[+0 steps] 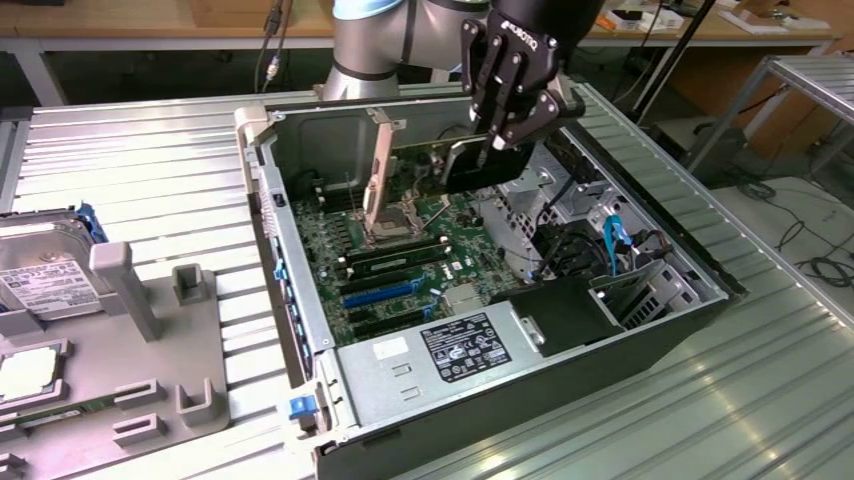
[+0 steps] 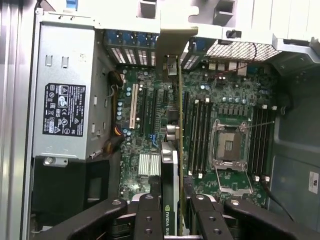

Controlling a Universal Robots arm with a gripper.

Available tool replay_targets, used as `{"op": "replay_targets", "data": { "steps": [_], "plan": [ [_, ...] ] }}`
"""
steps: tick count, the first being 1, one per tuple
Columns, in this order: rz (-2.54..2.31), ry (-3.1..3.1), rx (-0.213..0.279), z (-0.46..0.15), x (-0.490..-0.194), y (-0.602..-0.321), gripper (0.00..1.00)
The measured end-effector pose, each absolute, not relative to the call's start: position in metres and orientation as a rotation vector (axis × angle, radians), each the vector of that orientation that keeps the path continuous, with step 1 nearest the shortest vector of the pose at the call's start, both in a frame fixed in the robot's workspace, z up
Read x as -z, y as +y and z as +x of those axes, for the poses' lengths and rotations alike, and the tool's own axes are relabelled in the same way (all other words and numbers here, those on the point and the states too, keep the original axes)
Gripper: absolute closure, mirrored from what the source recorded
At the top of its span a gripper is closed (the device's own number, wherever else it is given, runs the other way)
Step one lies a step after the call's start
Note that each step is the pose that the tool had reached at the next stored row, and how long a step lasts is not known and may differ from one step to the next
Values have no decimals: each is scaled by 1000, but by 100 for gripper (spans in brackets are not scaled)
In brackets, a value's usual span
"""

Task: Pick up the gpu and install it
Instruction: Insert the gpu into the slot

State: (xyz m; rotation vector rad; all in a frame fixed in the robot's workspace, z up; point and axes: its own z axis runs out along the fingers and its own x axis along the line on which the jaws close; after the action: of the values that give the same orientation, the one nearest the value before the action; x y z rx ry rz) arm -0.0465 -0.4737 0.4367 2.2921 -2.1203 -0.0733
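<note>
The gpu (image 1: 461,168), a dark card with a long pale metal bracket (image 1: 383,165) at one end, hangs on edge above the motherboard (image 1: 441,255) inside the open computer case (image 1: 667,330). My gripper (image 1: 502,128) is shut on the card's upper edge, one black finger on each face. In the wrist view the gpu (image 2: 172,150) is seen edge-on, running from between my fingers (image 2: 149,212) to its bracket (image 2: 172,42) near the case's rear slots. My gripper (image 2: 172,205) and the card are over the expansion slots, beside the memory sticks (image 2: 200,135).
The power supply (image 1: 461,345) fills the case's near end. The CPU socket (image 1: 394,228) lies open under the card's far side. Drive cage and blue cables (image 1: 617,245) line the exterior view's right. A grey fixture (image 1: 174,350) with a hard drive (image 1: 40,265) stands at the left.
</note>
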Motion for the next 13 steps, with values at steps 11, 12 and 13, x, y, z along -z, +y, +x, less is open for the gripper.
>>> {"op": "replay_targets", "data": {
  "steps": [11, 12, 13],
  "plan": [
    [2275, -2140, 73, -46, -434, -471, 73],
    [2275, -2140, 72, -46, -433, -470, 73],
    [2275, -2140, 72, -46, -432, -470, 73]
  ]
}}
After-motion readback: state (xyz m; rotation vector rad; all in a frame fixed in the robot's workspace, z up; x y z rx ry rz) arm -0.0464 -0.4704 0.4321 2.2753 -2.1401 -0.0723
